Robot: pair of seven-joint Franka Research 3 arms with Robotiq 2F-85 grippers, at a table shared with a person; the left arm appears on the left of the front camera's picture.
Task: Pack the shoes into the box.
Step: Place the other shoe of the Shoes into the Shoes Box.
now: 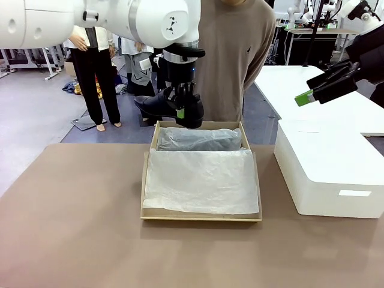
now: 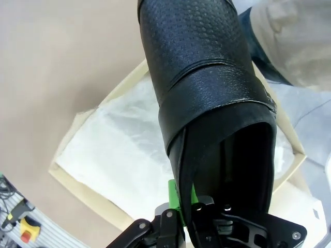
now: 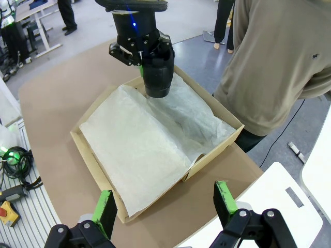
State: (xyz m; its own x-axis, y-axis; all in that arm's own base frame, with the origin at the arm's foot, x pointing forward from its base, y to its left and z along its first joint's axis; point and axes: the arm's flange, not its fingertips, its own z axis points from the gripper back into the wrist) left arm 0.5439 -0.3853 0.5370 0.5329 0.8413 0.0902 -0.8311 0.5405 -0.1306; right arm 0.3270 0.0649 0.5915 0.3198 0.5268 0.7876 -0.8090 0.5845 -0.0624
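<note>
One shoe [image 1: 153, 105] clamped in left gripper [image 1: 180, 111] above box [image 1: 198, 217], brown table [image 1: 72, 228]; right gripper [image 3: 164, 199] gaping.

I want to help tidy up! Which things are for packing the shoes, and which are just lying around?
For the job: black shoe, held in the left tool; cardboard box; white tissue paper lining it.
Just lying about: big white block beside the box.

no legible text, number or brand in any view. the small dark emblem [image 1: 171, 22] on the left arm's joint cap [image 1: 157, 18] carries no letters. the pale rectangle [image 1: 354, 193] on the side of the white block [image 1: 318, 174] is too faint to read.
</note>
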